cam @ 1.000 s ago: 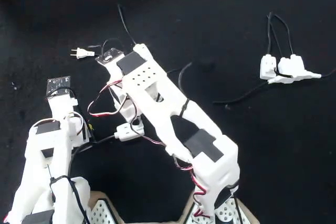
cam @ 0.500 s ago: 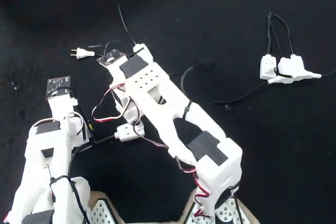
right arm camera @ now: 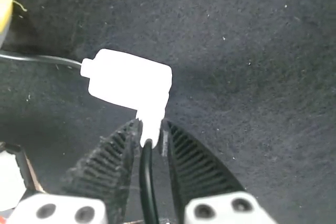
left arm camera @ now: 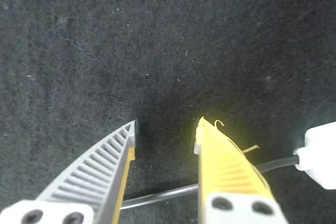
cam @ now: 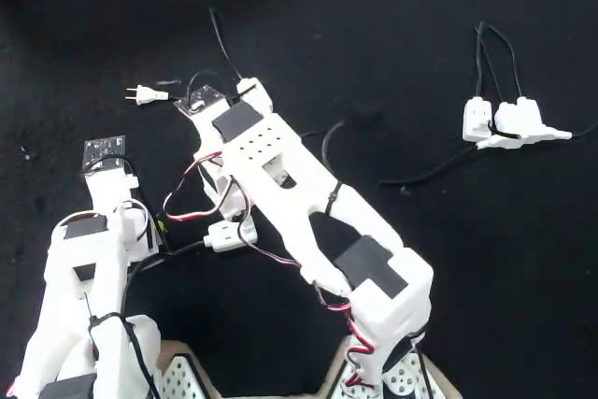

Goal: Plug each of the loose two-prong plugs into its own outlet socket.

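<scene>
A plug is being pinched by the right gripper against the socket, likely for seating; the left gripper is being held spread nearby.

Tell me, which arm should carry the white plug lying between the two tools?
Right. The right tool is closed on the neck of the white plug, so it probably just needs to push it into the socket. The left tool is open beside it, over a black cord, holding nothing.
</scene>
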Robot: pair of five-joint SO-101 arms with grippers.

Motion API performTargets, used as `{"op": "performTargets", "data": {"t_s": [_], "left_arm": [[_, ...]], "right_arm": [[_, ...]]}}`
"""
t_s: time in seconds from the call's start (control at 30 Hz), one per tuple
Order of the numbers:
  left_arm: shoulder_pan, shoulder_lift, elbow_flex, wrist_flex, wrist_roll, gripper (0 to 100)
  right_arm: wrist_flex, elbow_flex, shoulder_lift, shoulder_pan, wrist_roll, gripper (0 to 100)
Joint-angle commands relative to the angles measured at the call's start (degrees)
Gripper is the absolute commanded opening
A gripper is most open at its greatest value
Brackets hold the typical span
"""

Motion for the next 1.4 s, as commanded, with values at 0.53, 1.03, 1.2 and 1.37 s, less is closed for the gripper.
{"op": "performTargets", "data": {"t_s": [0.53, 1.03, 1.2, 1.37], "left_arm": [[-0.7, -1.9, -0.5, -0.6, 0.2, 19], [-0.7, -1.9, -0.5, -0.7, 0.2, 19], [-0.7, -1.9, -0.5, -0.9, 0.2, 19], [-0.7, -1.9, -0.5, -1.0, 0.2, 19]], "right_arm": [[-5.7, 8.1, -9.1, -0.9, -4.3, 1.0], [-9.9, 13.7, -14.6, -1.0, -2.9, 1.0], [-10.7, 16.5, -18.9, -0.9, -2.9, 1.0], [-10.7, 16.7, -19.6, -0.9, -2.6, 1.0]]}}
